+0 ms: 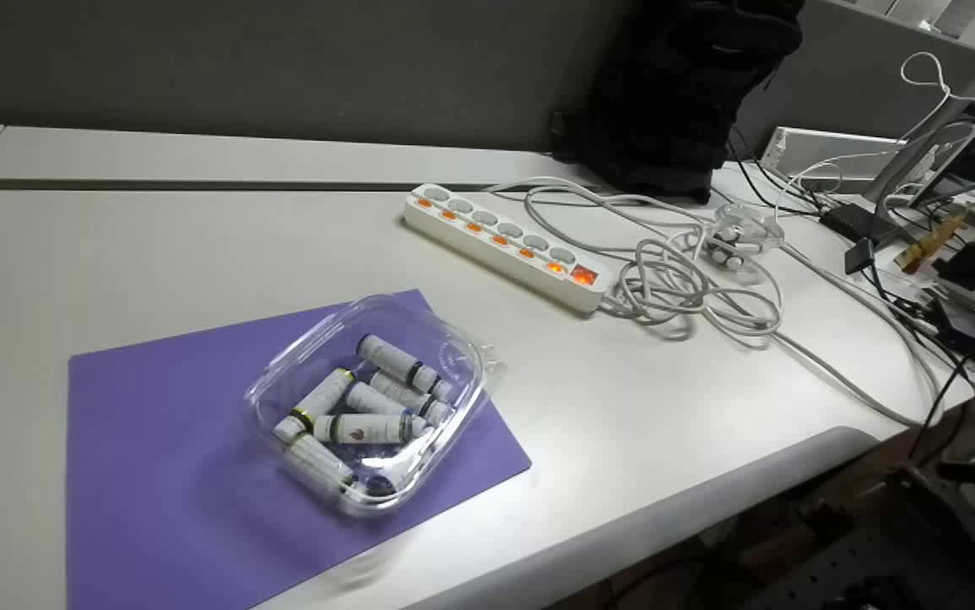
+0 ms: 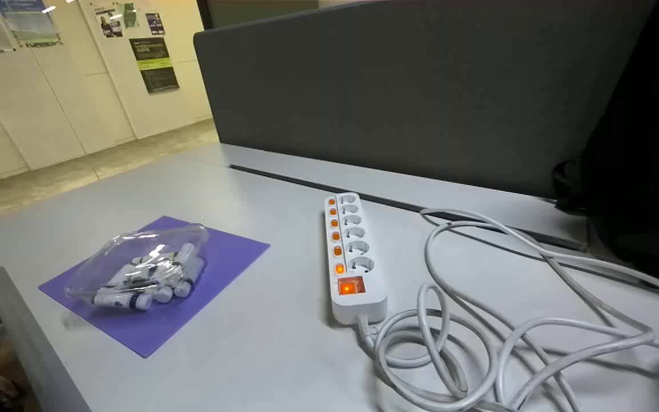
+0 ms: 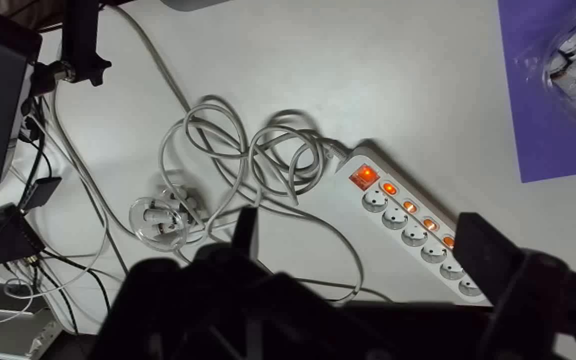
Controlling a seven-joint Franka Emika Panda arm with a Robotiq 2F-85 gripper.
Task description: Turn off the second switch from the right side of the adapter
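The adapter (image 1: 495, 257) is a long white strip on the table in both exterior views (image 2: 345, 252), with round sockets and a row of small orange-red switches. The large switch (image 1: 584, 275) at the cord end glows. The second switch from that end (image 1: 555, 268) also glows; it shows in the wrist view (image 3: 389, 188) and in an exterior view (image 2: 339, 269). The other small switches look unlit. My gripper (image 3: 358, 212) is open and empty in the wrist view, above the table. Its right finger covers part of the adapter's far end (image 3: 413, 218). The exterior views do not show the gripper.
A white cord (image 1: 665, 280) lies coiled beside the adapter. A clear tray (image 1: 468, 352) of small bottles stands on a purple mat (image 1: 148, 474). A small clear cup (image 3: 160, 225) with bottles lies by the cord. A black backpack (image 1: 665, 93) and grey partition (image 1: 284, 76) stand behind.
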